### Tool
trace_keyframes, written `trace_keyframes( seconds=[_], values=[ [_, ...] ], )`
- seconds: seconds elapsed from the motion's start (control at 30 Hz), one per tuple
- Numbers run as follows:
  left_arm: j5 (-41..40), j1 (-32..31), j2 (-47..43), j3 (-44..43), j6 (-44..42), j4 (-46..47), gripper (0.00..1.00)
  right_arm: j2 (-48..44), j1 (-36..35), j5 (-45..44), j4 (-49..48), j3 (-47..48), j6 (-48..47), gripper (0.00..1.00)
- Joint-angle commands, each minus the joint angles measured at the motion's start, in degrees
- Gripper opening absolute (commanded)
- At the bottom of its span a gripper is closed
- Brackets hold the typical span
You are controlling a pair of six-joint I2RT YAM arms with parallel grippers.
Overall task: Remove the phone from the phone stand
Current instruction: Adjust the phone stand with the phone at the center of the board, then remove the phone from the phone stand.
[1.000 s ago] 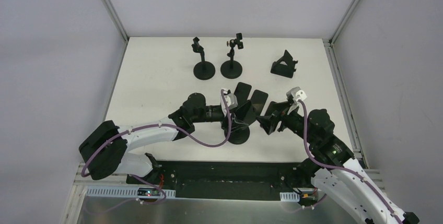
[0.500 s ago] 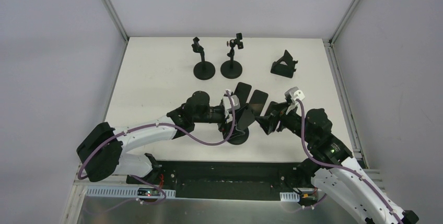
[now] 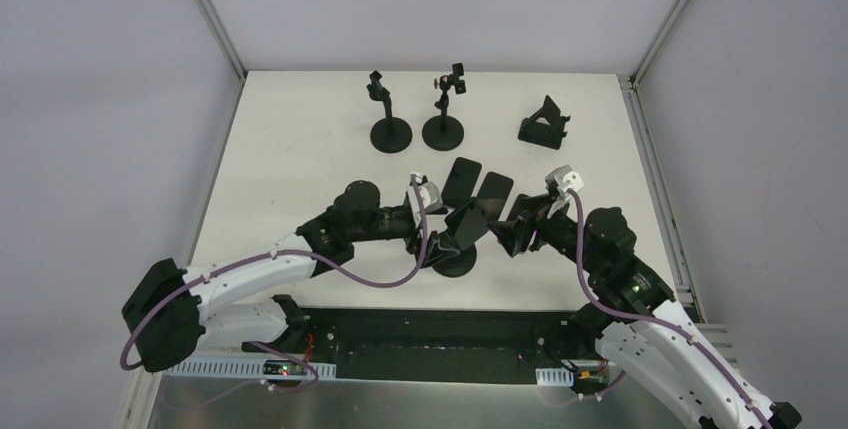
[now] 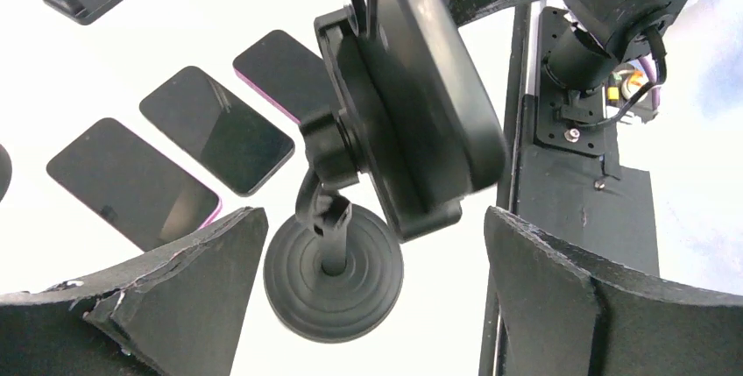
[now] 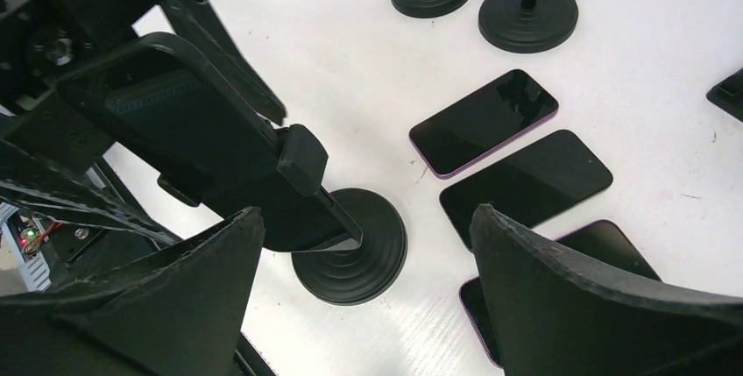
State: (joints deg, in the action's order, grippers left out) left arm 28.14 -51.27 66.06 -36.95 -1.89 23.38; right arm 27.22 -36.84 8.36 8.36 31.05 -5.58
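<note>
Left wrist view, phone (image 4: 438, 78) tilted in phone stand (image 4: 333, 284), long axis seemingly slanted, left gripper (image 4: 372, 223), right gripper (image 5: 366, 218) both splayed.

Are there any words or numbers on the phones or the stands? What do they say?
None can be read.
The phones lying flat have dark, blank screens.
The clamped phone and its stand show no letters.
The little board with a red light by the arms is too small to read.
</note>
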Motion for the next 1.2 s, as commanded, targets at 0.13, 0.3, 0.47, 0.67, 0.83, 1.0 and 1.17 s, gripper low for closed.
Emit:
trace_keyframes(
  seconds=[0.13, 0.3, 0.47, 0.67, 0.83, 1.0, 1.17],
  values=[
    [-9.29, 0.77, -12.49, 8.25, 8.76, -3.09, 0.99, -0.61, 0.26, 2.98, -2.19, 1.21, -3.89, 0.92],
    [-15.19, 0.93, -16.06, 7.41, 12.45, -15.32, 0.99, 1.23, 0.25, 3.96, -2.46, 2.12, -4.75, 0.92],
    [-26.04, 0.95, -16.62, 5.19, 14.77, -27.53, 0.99, 1.95, 0.28, 2.56, -3.97, 1.76, -3.99, 0.92],
    [-39.54, 0.9, -18.61, 2.64, 20.38, -34.71, 0.99, 1.4, 0.28, 1.74, -3.79, 1.13, -3.78, 0.92],
    [-40.72, 0.92, -23.0, 1.75, 18.35, -33.45, 0.99, 0.76, 0.28, 1.18, -2.58, 1.37, -3.73, 0.92],
    [-37.01, 0.99, -23.8, -0.28, 14.32, -34.6, 0.99, 0.68, 0.28, 0.77, -1.78, 1.76, -3.73, 0.92],
    [-30.16, 1.02, -26.08, 3.68, 12.46, -24.43, 0.99, -0.05, 0.28, -0.22, 0.25, 3.25, -2.71, 0.92]
  ],
)
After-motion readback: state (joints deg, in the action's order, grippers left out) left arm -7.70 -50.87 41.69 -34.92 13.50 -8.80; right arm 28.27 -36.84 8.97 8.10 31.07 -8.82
